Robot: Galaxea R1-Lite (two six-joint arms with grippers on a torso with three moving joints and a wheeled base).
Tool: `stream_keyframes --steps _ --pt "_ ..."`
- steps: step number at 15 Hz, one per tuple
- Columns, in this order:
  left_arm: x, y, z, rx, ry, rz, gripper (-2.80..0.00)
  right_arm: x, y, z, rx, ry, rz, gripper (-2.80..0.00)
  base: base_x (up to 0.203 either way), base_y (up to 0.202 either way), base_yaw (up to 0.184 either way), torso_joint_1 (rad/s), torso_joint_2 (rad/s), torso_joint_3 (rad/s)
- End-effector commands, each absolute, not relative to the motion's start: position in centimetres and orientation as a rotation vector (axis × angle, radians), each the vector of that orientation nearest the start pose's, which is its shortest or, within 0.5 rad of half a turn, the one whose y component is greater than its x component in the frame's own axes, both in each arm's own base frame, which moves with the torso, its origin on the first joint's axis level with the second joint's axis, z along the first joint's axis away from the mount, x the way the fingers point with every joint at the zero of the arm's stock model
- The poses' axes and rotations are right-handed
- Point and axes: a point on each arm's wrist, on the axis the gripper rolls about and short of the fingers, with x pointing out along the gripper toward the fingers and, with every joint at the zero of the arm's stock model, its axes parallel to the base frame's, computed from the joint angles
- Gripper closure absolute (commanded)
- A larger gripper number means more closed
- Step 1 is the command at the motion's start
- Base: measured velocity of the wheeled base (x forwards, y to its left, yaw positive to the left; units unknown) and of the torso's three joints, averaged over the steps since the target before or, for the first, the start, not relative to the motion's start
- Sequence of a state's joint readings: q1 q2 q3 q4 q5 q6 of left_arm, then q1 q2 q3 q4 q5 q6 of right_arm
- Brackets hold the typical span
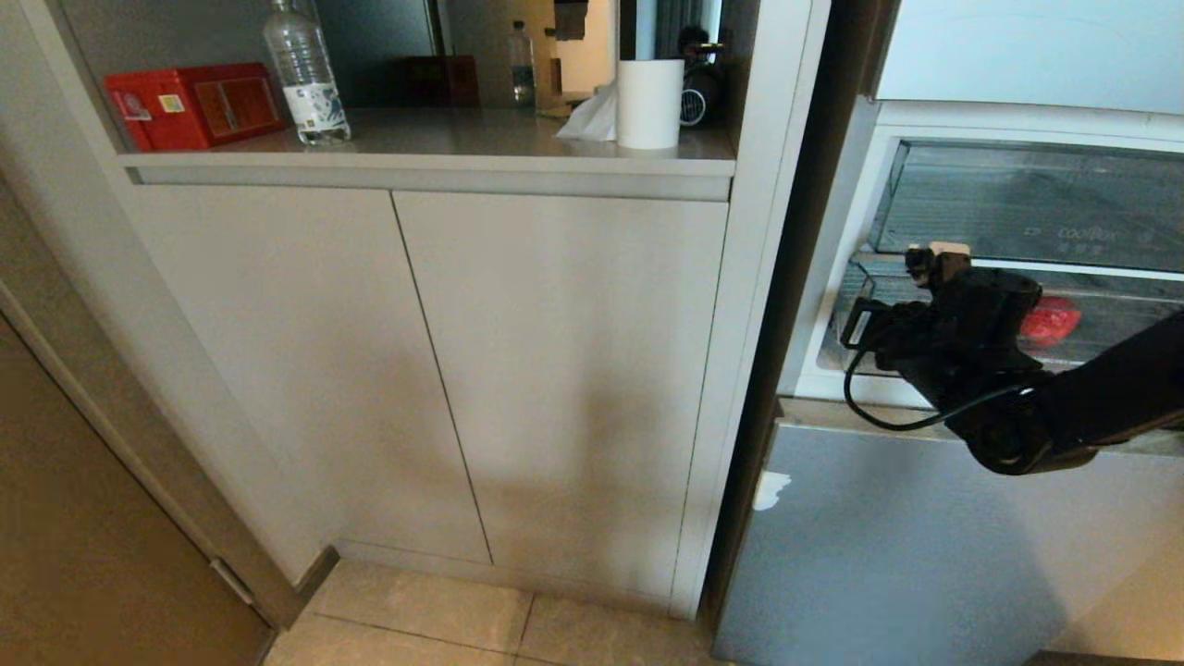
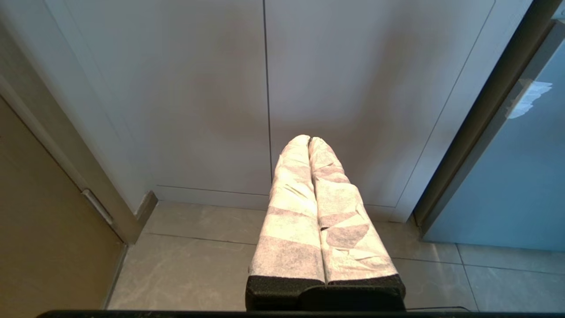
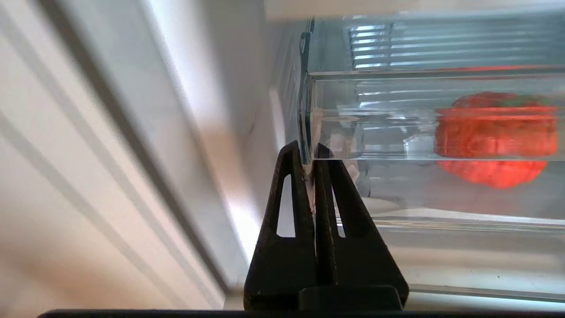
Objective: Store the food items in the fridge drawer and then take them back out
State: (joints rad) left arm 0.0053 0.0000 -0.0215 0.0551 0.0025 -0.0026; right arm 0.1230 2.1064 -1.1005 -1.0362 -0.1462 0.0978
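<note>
Right gripper, black tapered fingers clamping the clear ribbed fridge drawer at its front corner; lumpy red food item sitting inside at 3 o'clock; cloth-wrapped left gripper hanging closed.

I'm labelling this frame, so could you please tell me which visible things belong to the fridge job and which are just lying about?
Job:
- fridge drawer
- red food item inside it
- right end effector, shut on the drawer's edge

Lying about:
- red box
- water bottle
- white paper roll
</note>
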Motion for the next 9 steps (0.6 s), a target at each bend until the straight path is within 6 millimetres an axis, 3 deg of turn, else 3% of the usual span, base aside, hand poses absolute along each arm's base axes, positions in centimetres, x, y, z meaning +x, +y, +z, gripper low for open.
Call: stream_keyframes --steps 1,6,7,9 --pt "-2.5 0.0 7.6 -0.003 0.034 0.009 0.0 37.8 4.3 17.3 0.113 -0.044 -0.024 0.0 0.0 0.0 0.0 0.0 0.0 0.0" --pt "-2.5 0.0 7.6 -0.003 0.034 0.009 0.0 31.7 4.2 18.8 0.12 -0.028 -0.004 0.0 0.0 0.0 0.0 0.0 0.0 0.0" --pt "-2.5 0.0 7.6 -0.003 0.034 0.009 0.0 30.7 4.3 19.2 0.122 -0.035 0.005 -2.8 0.0 0.0 0.0 0.0 0.0 0.0" --pt "-2.5 0.0 7.6 -0.003 0.034 0.009 0.0 28.8 4.3 19.5 0.128 -0.031 0.014 -2.8 0.0 0.0 0.0 0.0 0.0 0.0"
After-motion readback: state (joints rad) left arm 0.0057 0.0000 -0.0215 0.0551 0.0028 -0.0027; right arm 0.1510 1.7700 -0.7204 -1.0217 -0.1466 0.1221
